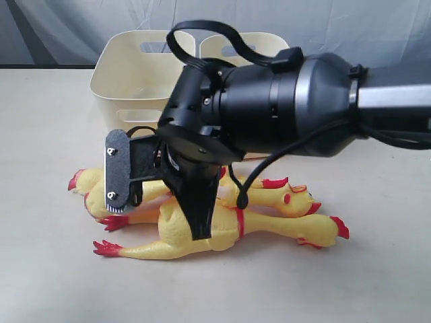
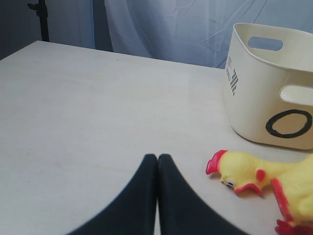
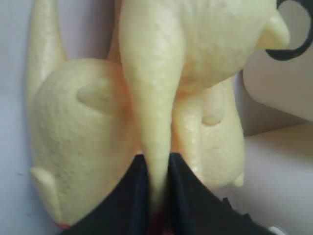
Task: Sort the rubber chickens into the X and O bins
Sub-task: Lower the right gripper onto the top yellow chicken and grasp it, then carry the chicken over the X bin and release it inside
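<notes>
Right gripper [image 3: 155, 171] on chicken [image 1: 276, 225], head rightward

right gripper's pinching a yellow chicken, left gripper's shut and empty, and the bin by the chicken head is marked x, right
Not quite. The bin by the chicken head is marked O, not X; the left wrist view shows it. The rest holds: the right gripper is pinching a yellow chicken, and the left gripper is shut and empty.
</notes>
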Robot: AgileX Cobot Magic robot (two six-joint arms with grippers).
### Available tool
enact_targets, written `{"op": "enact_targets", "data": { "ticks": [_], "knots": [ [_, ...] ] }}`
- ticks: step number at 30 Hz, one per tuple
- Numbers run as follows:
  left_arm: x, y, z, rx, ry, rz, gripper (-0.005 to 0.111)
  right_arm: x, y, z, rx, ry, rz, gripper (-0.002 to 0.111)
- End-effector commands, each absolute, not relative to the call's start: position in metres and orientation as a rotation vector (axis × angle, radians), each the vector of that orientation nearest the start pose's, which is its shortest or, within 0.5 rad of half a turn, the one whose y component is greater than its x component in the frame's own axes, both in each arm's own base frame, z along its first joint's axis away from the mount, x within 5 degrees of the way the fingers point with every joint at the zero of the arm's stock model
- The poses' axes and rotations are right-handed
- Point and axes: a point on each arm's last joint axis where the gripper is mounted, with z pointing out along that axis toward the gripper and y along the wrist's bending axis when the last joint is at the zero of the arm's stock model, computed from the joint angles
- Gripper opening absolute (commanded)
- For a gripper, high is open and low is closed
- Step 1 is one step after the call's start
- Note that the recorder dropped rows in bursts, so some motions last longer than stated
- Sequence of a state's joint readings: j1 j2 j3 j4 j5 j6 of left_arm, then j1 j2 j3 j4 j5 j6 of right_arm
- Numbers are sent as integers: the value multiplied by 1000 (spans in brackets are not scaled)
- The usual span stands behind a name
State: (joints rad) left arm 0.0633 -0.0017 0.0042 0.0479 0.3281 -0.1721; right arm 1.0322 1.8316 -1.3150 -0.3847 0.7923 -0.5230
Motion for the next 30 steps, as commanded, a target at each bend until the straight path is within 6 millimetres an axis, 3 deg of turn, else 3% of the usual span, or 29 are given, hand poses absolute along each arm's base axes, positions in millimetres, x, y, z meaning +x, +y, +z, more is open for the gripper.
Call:
{"op": "enact_targets", "data": {
  "ticks": [1, 10, 15, 21, 26, 30],
  "knots": [
    [54, 4, 185, -182, 1789, -40, 0, 216, 328, 250, -2028, 1691, -256, -1],
    [54, 4, 185, -182, 1789, -40, 0, 208, 341, 338, -1832, 1547, -173, -1],
    [54, 4, 185, -182, 1789, -40, 0, 239, 318, 371, -1634, 1561, -466, -1],
    [54, 4, 185, -182, 1789, -40, 0, 287, 263, 379, -1449, 1712, -854, -1],
    [54, 4, 185, -182, 1789, -40, 0, 320, 227, 376, -1358, 1808, -917, -1],
    [54, 4, 185, -182, 1789, -40, 0, 342, 213, 359, -1348, 1879, -956, 0]
  ]
}}
